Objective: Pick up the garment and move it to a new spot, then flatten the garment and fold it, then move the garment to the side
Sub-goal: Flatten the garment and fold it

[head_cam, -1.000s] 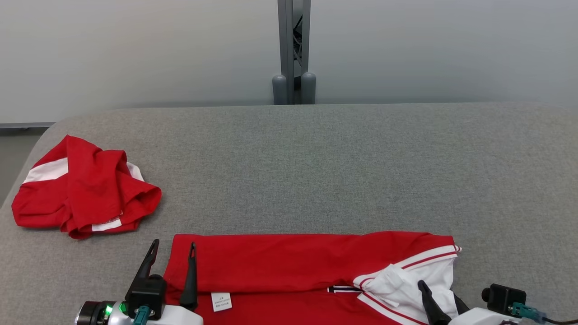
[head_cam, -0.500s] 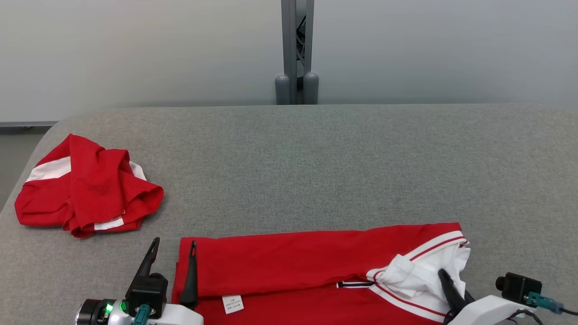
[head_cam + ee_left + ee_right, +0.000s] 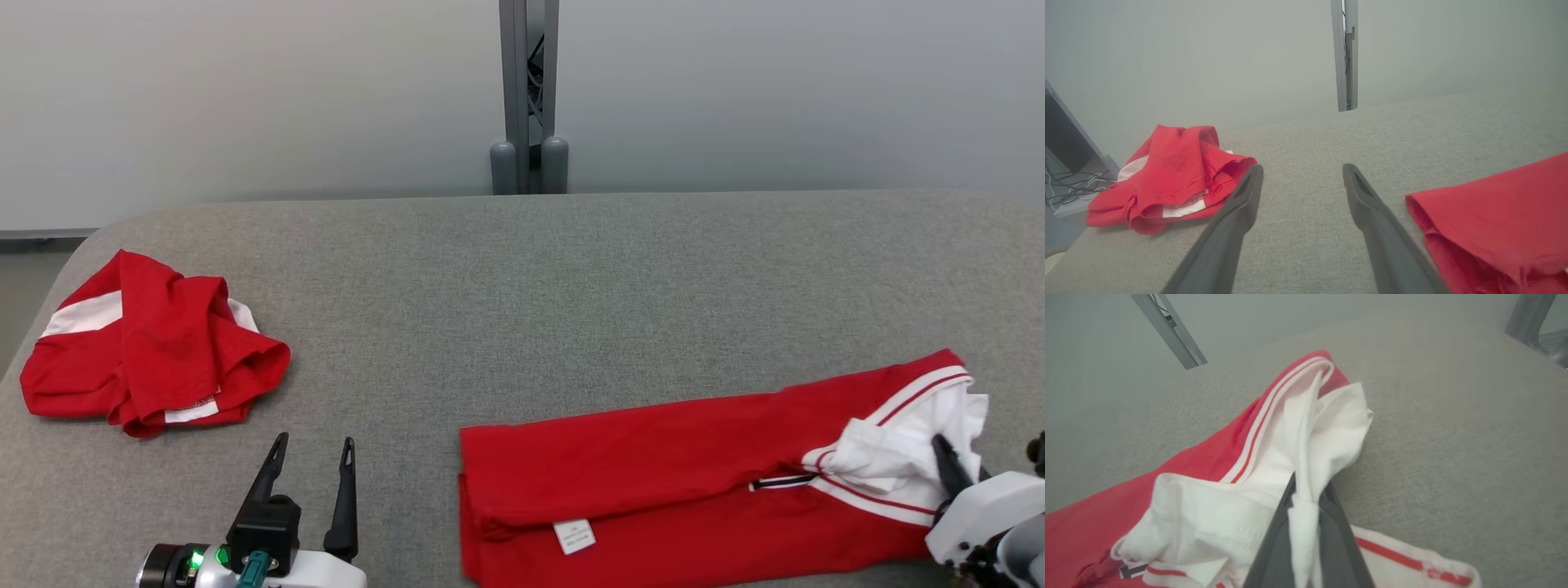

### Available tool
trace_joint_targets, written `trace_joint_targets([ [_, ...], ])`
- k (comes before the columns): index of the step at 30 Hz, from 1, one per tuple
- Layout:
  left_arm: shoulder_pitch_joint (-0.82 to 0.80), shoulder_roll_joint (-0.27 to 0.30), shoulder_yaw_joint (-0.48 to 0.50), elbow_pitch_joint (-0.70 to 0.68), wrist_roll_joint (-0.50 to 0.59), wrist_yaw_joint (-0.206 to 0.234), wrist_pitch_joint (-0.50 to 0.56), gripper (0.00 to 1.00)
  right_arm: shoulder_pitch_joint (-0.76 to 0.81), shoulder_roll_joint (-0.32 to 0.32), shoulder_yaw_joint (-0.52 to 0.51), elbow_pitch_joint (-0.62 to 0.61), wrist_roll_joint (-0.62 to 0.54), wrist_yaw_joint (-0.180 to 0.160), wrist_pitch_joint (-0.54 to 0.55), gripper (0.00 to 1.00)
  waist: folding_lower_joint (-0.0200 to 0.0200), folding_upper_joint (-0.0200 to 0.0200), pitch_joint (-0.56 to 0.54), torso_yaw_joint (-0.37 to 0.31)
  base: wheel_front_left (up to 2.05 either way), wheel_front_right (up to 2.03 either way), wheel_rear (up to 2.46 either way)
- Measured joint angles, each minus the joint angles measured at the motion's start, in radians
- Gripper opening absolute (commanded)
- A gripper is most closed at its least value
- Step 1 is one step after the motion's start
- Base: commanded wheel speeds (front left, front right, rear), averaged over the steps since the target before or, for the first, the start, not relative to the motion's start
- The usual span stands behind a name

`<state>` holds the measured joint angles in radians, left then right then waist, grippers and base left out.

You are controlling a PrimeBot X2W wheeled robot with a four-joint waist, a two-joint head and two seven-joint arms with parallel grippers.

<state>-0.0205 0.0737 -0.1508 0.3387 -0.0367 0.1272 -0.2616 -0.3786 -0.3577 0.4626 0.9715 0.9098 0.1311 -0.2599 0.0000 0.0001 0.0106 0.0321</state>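
Folded garment point(image 3: 653, 482): near edge cut off by the head view's bottom edge, right part cropped in the left wrist view. Print on label point(image 3: 574, 536) too small to read. Tips of right gripper point(image 3: 947, 461) buried in white collar point(image 3: 1327, 441) cloth (pinched tight), its arm cropped at the near right corner.

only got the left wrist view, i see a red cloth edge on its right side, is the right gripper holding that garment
Observer: Yes, the right gripper is shut on white fabric at the right end of the folded garment.
Operator: how does it lie
Observer: Slanted in the head view: the gripped end sits farther from the robot than the other end.
Operator: any marker on that other end
Observer: A small white label, near the fold's edge.
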Motion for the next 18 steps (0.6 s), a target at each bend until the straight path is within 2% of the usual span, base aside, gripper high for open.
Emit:
trace_joint_targets([
  [3,0.000,-0.002,0.000,0.002,0.001,-0.003,0.000,1.00,-0.040,-0.042,0.018,0.050,-0.028,0.000,0.000,0.00,0.0000,0.0000,-0.003,0.000,0.00,0.00,0.00],
  [7,0.000,-0.003,-0.001,0.006,0.004,-0.003,0.000,1.00,-0.063,-0.050,0.062,0.053,-0.036,0.000,0.017,0.00,0.0000,0.0000,-0.009,-0.001,0.00,0.00,0.00],
  [18,0.014,-0.014,-0.002,0.016,0.001,0.000,0.000,1.00,-0.054,-0.055,0.148,-0.093,0.031,0.000,0.096,0.00,0.0000,0.0000,-0.041,-0.034,0.00,0.00,0.00],
])
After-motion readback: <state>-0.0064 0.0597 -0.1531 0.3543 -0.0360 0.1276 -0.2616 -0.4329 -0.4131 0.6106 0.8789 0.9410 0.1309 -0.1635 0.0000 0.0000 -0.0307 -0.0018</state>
